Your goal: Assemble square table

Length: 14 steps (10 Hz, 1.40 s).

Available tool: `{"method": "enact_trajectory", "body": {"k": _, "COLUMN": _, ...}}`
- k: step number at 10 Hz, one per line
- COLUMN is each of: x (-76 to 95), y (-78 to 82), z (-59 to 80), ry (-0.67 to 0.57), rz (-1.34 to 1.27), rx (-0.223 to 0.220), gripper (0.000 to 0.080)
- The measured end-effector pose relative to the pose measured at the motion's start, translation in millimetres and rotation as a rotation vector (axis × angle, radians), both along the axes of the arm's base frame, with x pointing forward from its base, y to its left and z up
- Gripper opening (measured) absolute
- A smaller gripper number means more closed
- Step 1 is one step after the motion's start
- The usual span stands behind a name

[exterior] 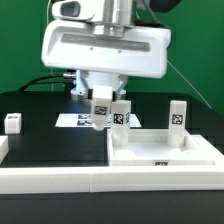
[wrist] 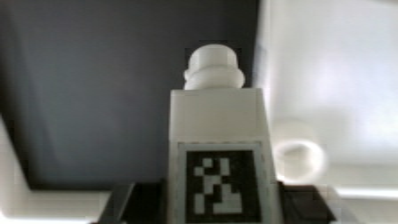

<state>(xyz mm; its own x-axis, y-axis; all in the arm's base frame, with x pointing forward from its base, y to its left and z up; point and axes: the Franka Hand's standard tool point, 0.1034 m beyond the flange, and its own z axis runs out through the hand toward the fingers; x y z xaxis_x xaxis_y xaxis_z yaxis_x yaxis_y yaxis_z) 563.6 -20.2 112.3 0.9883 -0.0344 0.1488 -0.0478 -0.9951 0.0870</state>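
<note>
My gripper (exterior: 100,110) is shut on a white tagged table leg (exterior: 100,104) and holds it a little tilted over the black surface just left of the square tabletop (exterior: 165,152), a white slab with raised rims. In the wrist view the leg (wrist: 221,140) stands between the dark fingers (wrist: 146,203), its threaded tip (wrist: 214,68) pointing away, and the gripper (wrist: 222,208) grips its tagged end. A second leg (exterior: 121,113) stands right beside it at the slab's corner. A third leg (exterior: 178,115) stands at the slab's far right. A fourth leg (exterior: 13,122) lies at the exterior view's left.
The marker board (exterior: 72,120) lies on the black surface behind the held leg. A long white rail (exterior: 55,178) edges the front of the work surface. In the wrist view the slab's white face (wrist: 338,80) and a round boss (wrist: 299,156) lie beside the leg.
</note>
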Motion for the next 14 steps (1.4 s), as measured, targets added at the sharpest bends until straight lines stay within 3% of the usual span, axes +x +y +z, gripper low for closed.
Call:
{"method": "enact_trajectory", "body": {"k": 2, "x": 16.6, "y": 17.2, "z": 2.8, "ry": 0.026, "rz": 0.020, "rx": -0.008, "gripper": 0.0290}}
{"method": "enact_trajectory", "body": {"k": 6, "x": 23.4, "y": 18.6, "z": 2.7, "ry": -0.058, "rz": 0.021, "rx": -0.018, "gripper": 0.0290}}
{"method": "enact_trajectory", "body": {"k": 8, "x": 28.1, "y": 36.4, "z": 3.3, "ry": -0.195, "rz": 0.036, "rx": -0.016, "gripper": 0.0290}}
{"method": "enact_trajectory", "body": {"k": 12, "x": 34.2, "y": 70.1, "z": 1.9, "ry": -0.206, "rz": 0.006, "rx": 0.019, "gripper": 0.0290}}
{"method": "enact_trajectory", "body": {"k": 14, "x": 33.8, "y": 69.0, "z": 1.0, "ry": -0.203, "rz": 0.016, "rx": 0.016, "gripper": 0.0290}}
